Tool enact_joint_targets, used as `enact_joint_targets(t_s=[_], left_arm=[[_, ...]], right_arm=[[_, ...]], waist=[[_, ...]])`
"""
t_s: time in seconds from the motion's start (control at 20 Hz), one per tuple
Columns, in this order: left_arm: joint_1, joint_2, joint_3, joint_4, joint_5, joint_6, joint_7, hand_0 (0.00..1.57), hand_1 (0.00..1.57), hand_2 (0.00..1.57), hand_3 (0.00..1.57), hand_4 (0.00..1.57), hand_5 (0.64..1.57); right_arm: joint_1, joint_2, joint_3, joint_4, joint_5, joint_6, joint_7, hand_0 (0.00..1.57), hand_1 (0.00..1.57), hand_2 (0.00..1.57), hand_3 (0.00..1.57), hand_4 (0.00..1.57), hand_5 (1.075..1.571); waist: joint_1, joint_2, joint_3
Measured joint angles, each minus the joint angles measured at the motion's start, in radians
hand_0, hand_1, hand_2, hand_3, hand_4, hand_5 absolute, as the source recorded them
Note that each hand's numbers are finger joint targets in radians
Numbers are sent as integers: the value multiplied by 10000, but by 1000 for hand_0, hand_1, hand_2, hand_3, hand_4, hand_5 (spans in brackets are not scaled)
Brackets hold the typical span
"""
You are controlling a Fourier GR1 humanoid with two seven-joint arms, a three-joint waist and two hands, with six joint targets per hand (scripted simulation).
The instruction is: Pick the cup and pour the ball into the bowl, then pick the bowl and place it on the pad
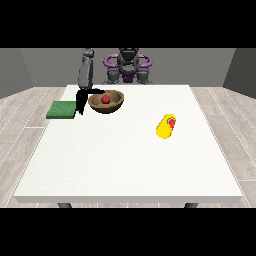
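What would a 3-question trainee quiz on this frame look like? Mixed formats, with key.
1. True or false: the red ball lies in the bowl.
2. The yellow cup is: A) upright, B) on its side, C) on the green pad.
3. Fill in: the hand at the view's left is at the bowl's ____ rim, between bowl and pad.

Key: 1 true; 2 B; 3 left (view's left).

White table (125, 160), wood-plank floor (22, 115), grey walls (45, 65)
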Motion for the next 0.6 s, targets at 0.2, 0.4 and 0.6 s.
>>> enact_joint_targets(t_s=[0.2, 0.4, 0.6], left_arm=[[-170, 125, 128, -95, 229, 51, 125, 0, 0, 0, 0, 0, 1571], [-408, 94, 94, -202, 425, 76, 326, 0, 0, 0, 0, 0, 1571], [-438, 65, 73, -133, 553, 91, 519, 0, 0, 0, 0, 0, 1571]], right_arm=[[73, 16, -266, 1, -450, 343, 81, 1571, 1571, 1571, 547, 983, 1552], [362, -71, -160, -248, -235, -128, -54, 1571, 1571, 1571, 1571, 997, 1571], [534, -128, -99, -483, -257, -520, 352, 1571, 1571, 1571, 1550, 1054, 1569]], waist=[[121, 87, -150], [380, 182, -252], [514, 51, -168]])
